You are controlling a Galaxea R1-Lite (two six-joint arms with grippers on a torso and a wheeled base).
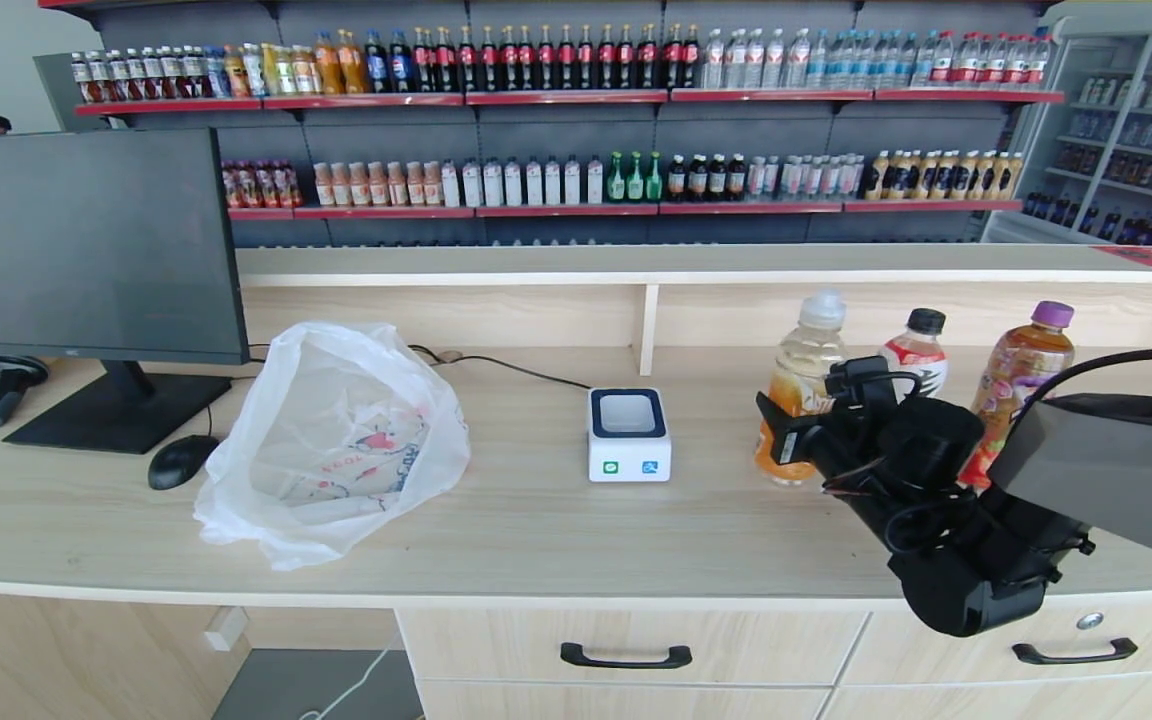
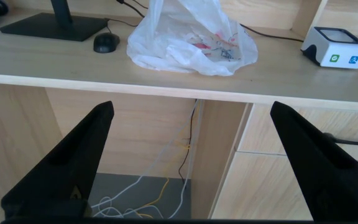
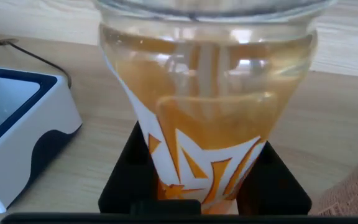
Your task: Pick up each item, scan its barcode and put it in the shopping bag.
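Observation:
An orange drink bottle (image 1: 808, 360) with a clear cap stands on the counter's right side, with my right gripper (image 1: 786, 428) shut on its lower body. In the right wrist view the orange drink bottle (image 3: 204, 93) rises close up between the black fingers (image 3: 126, 174). To its right stand a black-capped bottle (image 1: 919, 350) and a purple-capped bottle (image 1: 1026, 365). The white barcode scanner (image 1: 628, 435) sits mid-counter, left of the held bottle. The white shopping bag (image 1: 336, 440) lies crumpled further left. My left gripper (image 2: 191, 112) hangs open and holds nothing, below the counter edge in front of the bag (image 2: 191, 37).
A monitor (image 1: 86, 250), a mouse (image 1: 181, 460) and a handheld scanner (image 1: 1, 390) occupy the counter's left end. A raised wooden ledge (image 1: 636, 265) runs along the back. Cables hang under the counter (image 2: 185, 155). Bare wood lies between the bag and the barcode scanner (image 2: 337, 50).

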